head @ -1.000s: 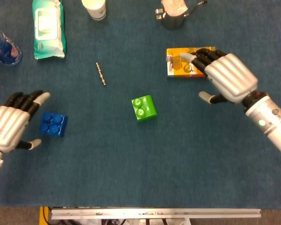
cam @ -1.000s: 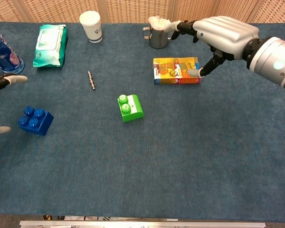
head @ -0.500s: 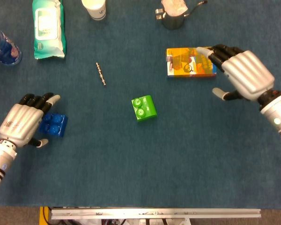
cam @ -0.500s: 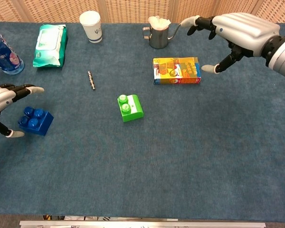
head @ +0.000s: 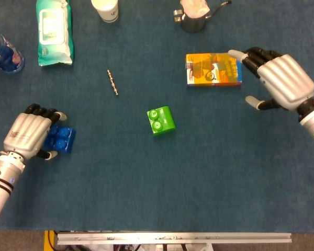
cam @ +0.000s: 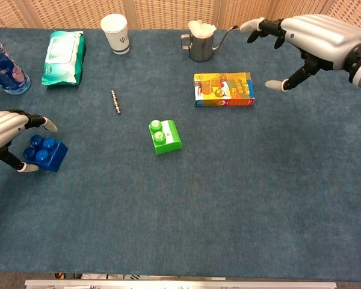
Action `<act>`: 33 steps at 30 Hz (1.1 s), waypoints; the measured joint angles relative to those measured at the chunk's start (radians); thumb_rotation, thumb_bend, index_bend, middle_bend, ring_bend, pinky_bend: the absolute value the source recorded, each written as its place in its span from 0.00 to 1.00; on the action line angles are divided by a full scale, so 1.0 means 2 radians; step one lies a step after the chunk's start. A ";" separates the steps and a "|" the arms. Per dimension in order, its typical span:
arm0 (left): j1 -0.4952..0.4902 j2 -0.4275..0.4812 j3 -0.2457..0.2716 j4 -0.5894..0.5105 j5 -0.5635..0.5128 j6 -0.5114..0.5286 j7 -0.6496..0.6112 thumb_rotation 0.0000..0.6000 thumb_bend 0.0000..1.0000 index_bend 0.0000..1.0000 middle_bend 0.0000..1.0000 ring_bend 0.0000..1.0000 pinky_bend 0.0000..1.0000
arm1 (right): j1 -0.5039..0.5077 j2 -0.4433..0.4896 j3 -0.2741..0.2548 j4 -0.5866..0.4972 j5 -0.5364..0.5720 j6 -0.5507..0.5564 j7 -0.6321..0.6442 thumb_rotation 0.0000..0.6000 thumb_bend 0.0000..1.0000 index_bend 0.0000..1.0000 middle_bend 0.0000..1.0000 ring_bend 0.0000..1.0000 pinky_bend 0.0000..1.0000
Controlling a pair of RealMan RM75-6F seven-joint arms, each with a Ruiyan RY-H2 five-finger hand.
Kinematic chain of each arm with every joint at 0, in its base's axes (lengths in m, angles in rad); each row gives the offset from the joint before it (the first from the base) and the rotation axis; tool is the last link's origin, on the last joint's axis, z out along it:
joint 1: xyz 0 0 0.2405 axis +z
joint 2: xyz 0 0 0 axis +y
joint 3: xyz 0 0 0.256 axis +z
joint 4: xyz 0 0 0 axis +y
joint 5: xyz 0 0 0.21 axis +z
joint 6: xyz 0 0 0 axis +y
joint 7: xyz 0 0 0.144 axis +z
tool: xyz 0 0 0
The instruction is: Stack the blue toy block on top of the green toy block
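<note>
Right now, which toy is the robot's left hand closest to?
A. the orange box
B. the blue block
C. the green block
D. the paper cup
B: the left hand sits right at the blue block with its fingers curled around the block's side, while the green block lies off in the middle of the table.

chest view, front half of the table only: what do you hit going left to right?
left hand → blue toy block → green toy block
</note>
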 measured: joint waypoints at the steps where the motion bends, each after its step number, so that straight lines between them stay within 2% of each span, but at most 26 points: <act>1: 0.000 -0.002 0.000 0.002 0.000 0.003 0.000 1.00 0.11 0.31 0.32 0.29 0.19 | 0.000 0.000 -0.001 0.000 -0.001 -0.001 0.000 1.00 0.21 0.10 0.22 0.15 0.28; 7: 0.002 -0.012 -0.002 0.012 -0.001 0.014 -0.010 1.00 0.13 0.40 0.48 0.42 0.26 | -0.002 0.001 -0.005 0.003 -0.007 -0.011 0.004 1.00 0.21 0.10 0.22 0.15 0.28; 10: 0.002 -0.014 -0.002 0.014 0.000 0.017 -0.015 1.00 0.14 0.44 0.51 0.45 0.29 | -0.002 0.000 -0.007 0.004 -0.010 -0.017 0.005 1.00 0.21 0.10 0.23 0.15 0.28; 17: 0.004 -0.009 -0.003 0.009 0.009 0.030 -0.042 1.00 0.14 0.45 0.52 0.45 0.29 | 0.004 -0.009 -0.011 0.006 -0.017 -0.036 0.009 1.00 0.21 0.10 0.23 0.15 0.28; 25: 0.004 0.018 -0.004 -0.022 0.016 0.038 -0.067 1.00 0.14 0.46 0.52 0.45 0.30 | 0.020 -0.019 -0.010 0.003 -0.028 -0.062 0.017 1.00 0.21 0.10 0.23 0.15 0.27; 33: 0.006 0.040 -0.006 -0.051 0.017 0.048 -0.071 1.00 0.14 0.46 0.53 0.46 0.30 | 0.055 -0.059 0.000 0.018 -0.023 -0.106 0.025 1.00 0.21 0.10 0.23 0.15 0.26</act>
